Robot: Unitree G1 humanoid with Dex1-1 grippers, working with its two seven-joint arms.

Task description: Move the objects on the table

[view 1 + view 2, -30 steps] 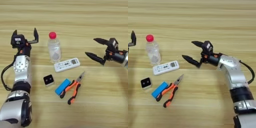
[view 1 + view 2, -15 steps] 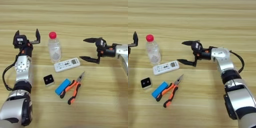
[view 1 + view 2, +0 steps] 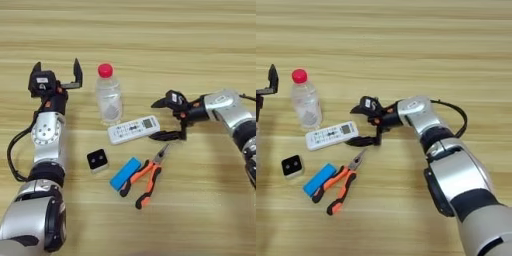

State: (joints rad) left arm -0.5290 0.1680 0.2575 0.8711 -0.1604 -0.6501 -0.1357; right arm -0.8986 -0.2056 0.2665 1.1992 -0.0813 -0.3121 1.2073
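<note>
Here the table (image 3: pixel 150 45) fills the view, tan and streaked. The right gripper (image 3: pixel 161 119) gapes wide just right of the remote (image 3: pixel 133 130), holding nothing; the left gripper (image 3: pixel 56 74) stands open left of the bottle (image 3: pixel 108 98). Below lie pliers (image 3: pixel 145 176), a block (image 3: pixel 125 173) and a cube (image 3: pixel 97 160).

Light-tan wood-grain table (image 3: pixel 150 45) filling the view, horizontal streaks, even soft light, faint shadows
</note>
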